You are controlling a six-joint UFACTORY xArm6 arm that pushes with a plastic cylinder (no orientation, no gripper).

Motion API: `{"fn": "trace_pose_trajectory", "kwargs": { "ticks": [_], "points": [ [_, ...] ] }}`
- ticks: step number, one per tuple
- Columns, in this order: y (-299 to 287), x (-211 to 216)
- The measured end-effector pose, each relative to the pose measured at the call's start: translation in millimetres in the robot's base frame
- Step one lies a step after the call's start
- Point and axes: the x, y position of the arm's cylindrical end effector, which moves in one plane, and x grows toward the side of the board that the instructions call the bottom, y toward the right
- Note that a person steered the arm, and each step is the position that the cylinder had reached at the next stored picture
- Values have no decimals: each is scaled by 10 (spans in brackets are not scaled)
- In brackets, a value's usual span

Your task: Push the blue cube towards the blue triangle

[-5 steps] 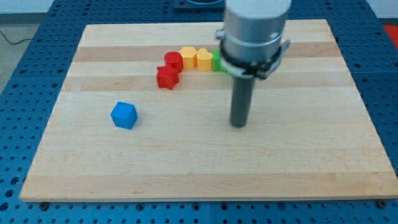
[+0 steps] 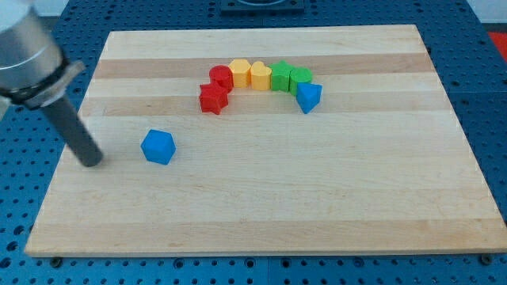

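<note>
The blue cube (image 2: 158,146) sits on the wooden board (image 2: 261,198) at the view's left. The blue triangle (image 2: 308,97) lies right of centre, at the right end of an arc of blocks. My tip (image 2: 92,161) rests on the board to the left of the blue cube, a short gap away and not touching it. The rod rises up and to the left out of the view.
An arc of blocks runs near the view's top: a red star-like block (image 2: 212,98), a red cylinder (image 2: 221,77), an orange block (image 2: 239,73), a yellow heart (image 2: 259,74), and two green blocks (image 2: 281,76) (image 2: 300,77).
My tip has swept from right of centre across to the view's left, ending left of the blue cube. The blue triangle, hidden before by the arm, now shows. No block has moved.
</note>
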Motion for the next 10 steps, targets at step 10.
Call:
{"fn": "trace_pose_trajectory", "kwargs": {
  "ticks": [10],
  "points": [
    [1497,193]
  ]
}}
